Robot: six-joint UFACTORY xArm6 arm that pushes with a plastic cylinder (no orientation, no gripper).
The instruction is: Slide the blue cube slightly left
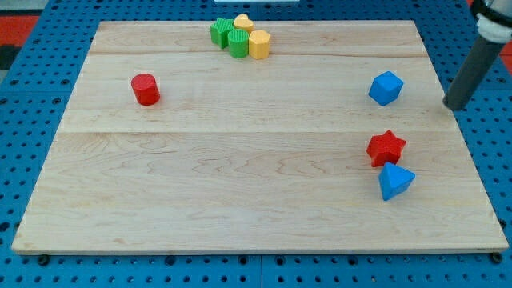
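The blue cube (386,87) sits on the wooden board (240,160) at the view's upper right. My tip (454,105) is the lower end of the dark rod that comes in from the view's top right corner. It stands to the right of the blue cube, apart from it, at about the board's right edge.
A red star (386,147) and a blue wedge-shaped block (395,181) touch each other at the right, below the cube. A red cylinder (146,89) is at the left. Two green blocks (229,37) and two yellow blocks (255,39) cluster at the top edge.
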